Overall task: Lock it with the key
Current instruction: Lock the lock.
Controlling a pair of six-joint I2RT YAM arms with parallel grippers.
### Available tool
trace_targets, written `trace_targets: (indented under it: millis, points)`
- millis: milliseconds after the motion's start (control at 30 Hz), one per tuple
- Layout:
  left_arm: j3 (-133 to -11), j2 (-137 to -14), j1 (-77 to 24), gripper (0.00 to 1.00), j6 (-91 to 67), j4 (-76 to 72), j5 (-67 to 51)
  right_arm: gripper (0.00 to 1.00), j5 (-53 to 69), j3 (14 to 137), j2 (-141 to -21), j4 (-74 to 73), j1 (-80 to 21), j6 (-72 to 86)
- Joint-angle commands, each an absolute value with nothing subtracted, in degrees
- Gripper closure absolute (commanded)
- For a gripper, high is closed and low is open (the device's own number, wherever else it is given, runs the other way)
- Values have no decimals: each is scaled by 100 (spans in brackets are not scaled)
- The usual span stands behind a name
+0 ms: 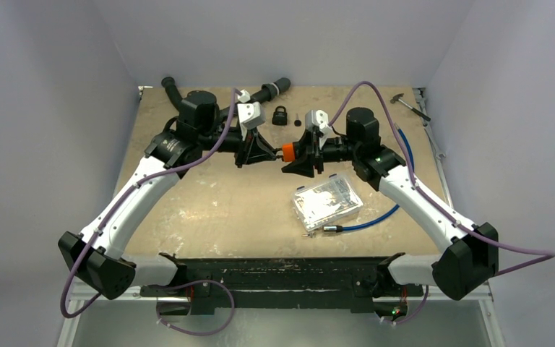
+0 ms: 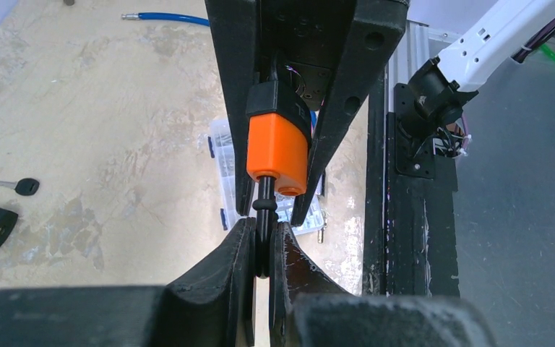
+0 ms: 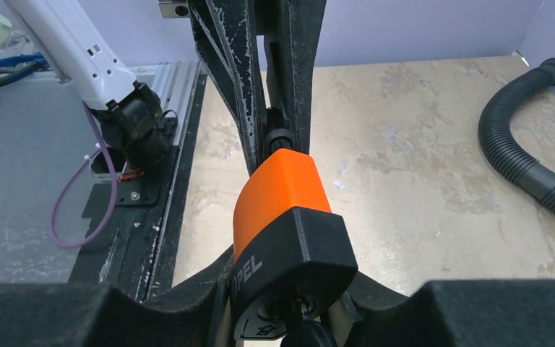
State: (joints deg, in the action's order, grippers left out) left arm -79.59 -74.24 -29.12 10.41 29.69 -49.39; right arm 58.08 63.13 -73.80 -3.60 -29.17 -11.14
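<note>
An orange padlock (image 1: 287, 151) with a black base is held in the air between my two grippers, above the middle of the table. In the left wrist view my left gripper (image 2: 261, 231) is shut on the padlock's black shackle (image 2: 264, 210), below the orange body (image 2: 278, 152). In the right wrist view the padlock (image 3: 278, 191) faces me base first, with a black key (image 3: 307, 336) in its keyhole. My right gripper (image 3: 300, 329) is partly open around the key's head. The key's blade is hidden inside the lock.
A second, black padlock (image 1: 280, 115) and a loose key (image 1: 298, 119) lie at the back of the table. A clear plastic box (image 1: 327, 204) and a blue cable (image 1: 368, 220) lie at the front right. A black hose (image 1: 271, 90) runs along the back, and a hammer (image 1: 410, 103) lies at the far right.
</note>
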Motion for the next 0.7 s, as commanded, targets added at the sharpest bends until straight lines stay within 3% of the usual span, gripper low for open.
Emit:
trace_targets:
  millis: [0,167,267,667]
  points:
    - [-8030,-7383,-2909,100,1048,2378,-5028,60,5989,6459,-7288,-150,-2969,-910]
    - [-8073,-7435,-2905,100,998,2286,-4948,55,6020,6524,-7312,-278,-2971,-934]
    - [-8086,-7437,-2909,100,1056,2326,-4916,46,6021,6543,-7321,-363,-2966,-996]
    - [-8200,-7427,-2909,100,1750,2969,-4939,47,6174,6638,-7452,-534,-2963,-1078]
